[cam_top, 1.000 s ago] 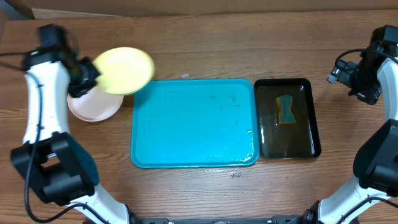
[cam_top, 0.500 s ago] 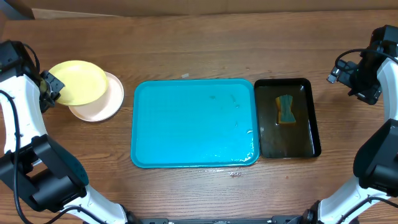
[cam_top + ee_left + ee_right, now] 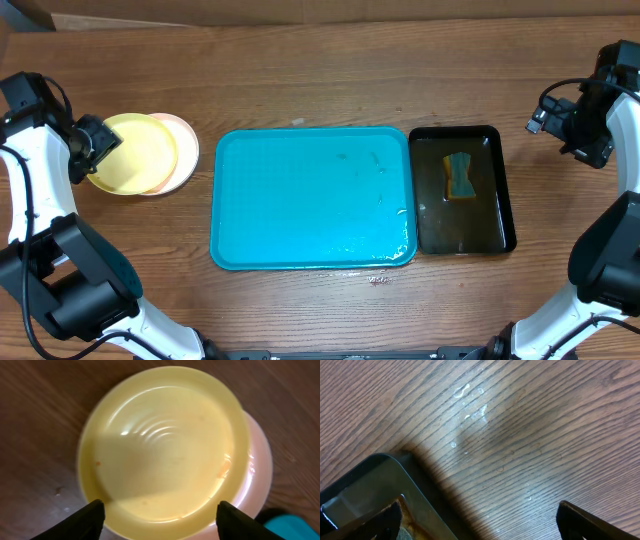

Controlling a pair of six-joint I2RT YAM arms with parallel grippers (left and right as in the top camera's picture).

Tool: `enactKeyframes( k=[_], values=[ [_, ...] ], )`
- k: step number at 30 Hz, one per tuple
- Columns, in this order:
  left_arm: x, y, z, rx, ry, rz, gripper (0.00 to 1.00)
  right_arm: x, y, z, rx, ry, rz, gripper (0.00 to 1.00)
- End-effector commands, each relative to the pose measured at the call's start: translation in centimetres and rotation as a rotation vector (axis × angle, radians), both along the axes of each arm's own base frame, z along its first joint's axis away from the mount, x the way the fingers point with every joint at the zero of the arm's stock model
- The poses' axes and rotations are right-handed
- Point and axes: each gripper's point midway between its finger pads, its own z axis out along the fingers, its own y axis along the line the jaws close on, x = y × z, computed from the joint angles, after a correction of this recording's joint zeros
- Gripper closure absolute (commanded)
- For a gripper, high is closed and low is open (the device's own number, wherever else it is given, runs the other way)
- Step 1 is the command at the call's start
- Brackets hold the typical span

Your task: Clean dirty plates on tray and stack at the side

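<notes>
A brown wood-grain table [image 3: 320, 80] carries the scene. The left gripper [image 3: 159, 516] stands wide open and holds nothing. Just ahead of and below its fingertips [image 3: 92, 515] the pale yellow plate [image 3: 160, 445] lies upright on a pinkish-white plate [image 3: 260, 470], shifted off centre so the lower rim shows on the far right. Whether a third plate lies underneath cannot be told. Beyond the stack, the turquoise tray [image 3: 312, 197] has no plates on it.

The yellow plate looks light, stiff and glossy, probably slick. Its thin raised rim nearest the fingers is likely the best place to pinch. A few faint orange specks show inside it.

The right gripper [image 3: 480, 520] is also spread wide and holds nothing, over bare wood beside the corner of the black tray [image 3: 365, 485].
</notes>
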Motion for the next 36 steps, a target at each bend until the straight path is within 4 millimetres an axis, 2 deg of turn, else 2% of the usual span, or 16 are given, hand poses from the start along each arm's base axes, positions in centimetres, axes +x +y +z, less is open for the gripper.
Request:
enactKeyframes(
  k=[1, 2, 3, 4, 7, 12, 14, 17, 20, 21, 28, 36],
  values=[
    [2.2, -5.1, 1.0, -0.176, -0.139, -0.261, 0.25, 0.4, -0.3, 0.8, -0.008, -0.027, -0.007, 0.00],
    [2.3, -5.3, 1.0, -0.178, -0.137, -0.266, 0.26, 0.4, -0.3, 0.8, -0.008, -0.027, -0.007, 0.00],
    [2.3, -5.4, 0.9, -0.171, -0.128, -0.269, 0.32, 0.4, -0.3, 0.8, -0.008, -0.027, -0.007, 0.00],
    [2.2, -5.4, 0.8, -0.162, -0.120, -0.266, 0.42, 0.4, -0.3, 0.8, -0.008, -0.027, -0.007, 0.00],
    [2.2, -5.7, 0.6, -0.141, -0.093, -0.265, 0.54, 0.4, -0.3, 0.8, -0.008, -0.027, -0.007, 0.00],
    [2.8, -7.9, 0.5, -0.157, -0.088, -0.294, 0.57, 0.4, -0.3, 0.8, -0.008, -0.027, -0.007, 0.00],
    [3.3, -9.4, 0.5, -0.153, -0.086, -0.340, 0.50, 0.4, -0.3, 0.8, -0.008, -0.027, -0.007, 0.00],
    [4.1, -11.6, 0.6, -0.148, -0.090, -0.394, 0.25, 0.4, -0.3, 0.8, -0.008, -0.027, -0.007, 0.00],
    [4.7, -13.7, 0.7, -0.145, -0.098, -0.444, 0.11, 0.4, -0.3, 0.8, -0.008, -0.027, -0.007, 0.00],
    [4.9, -14.5, 0.7, -0.146, -0.097, -0.462, 0.00, 0.4, -0.3, 0.8, -0.008, -0.027, -0.007, 0.00],
    [5.2, -17.4, 0.7, -0.149, -0.093, -0.528, 0.01, 0.4, -0.3, 0.8, -0.007, -0.027, -0.007, 0.00],
    [5.2, -17.6, 0.7, -0.149, -0.092, -0.533, 0.00, 0.4, -0.3, 0.8, -0.007, -0.027, -0.007, 0.00]
  ],
)
